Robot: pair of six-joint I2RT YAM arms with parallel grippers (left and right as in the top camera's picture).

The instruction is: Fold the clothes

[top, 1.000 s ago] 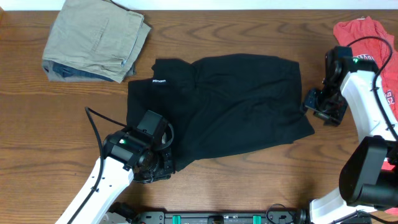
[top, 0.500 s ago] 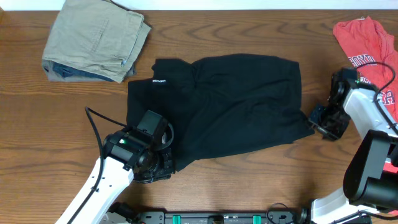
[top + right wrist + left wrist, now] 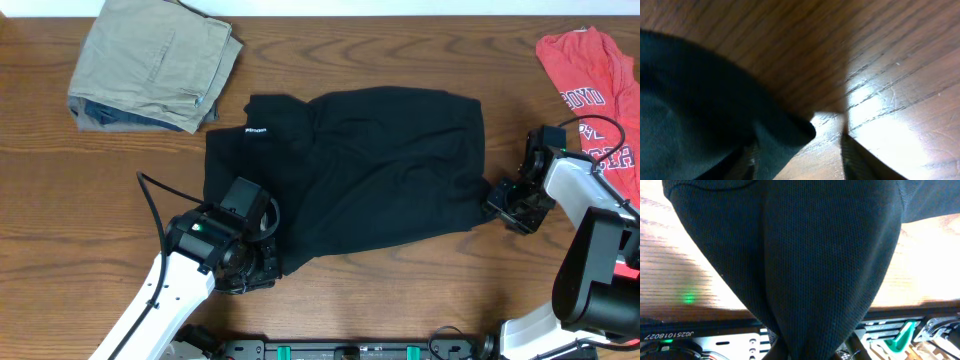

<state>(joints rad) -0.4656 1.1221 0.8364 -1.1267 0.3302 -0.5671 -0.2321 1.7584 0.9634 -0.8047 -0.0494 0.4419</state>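
Wooden table (image 3: 400, 290), left claw (image 3: 258, 270) clenched on black shirt (image 3: 380, 170), right claw (image 3: 503, 203) half-open astride its corner.

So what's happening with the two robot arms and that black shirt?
Two robot arms are folding a black shirt spread on the wooden table. The left gripper is shut on its near left corner. The right gripper sits at the shirt's near right corner, jaws apart around the fabric tip, not clamped. Folded khaki trousers and a red T-shirt lie aside.
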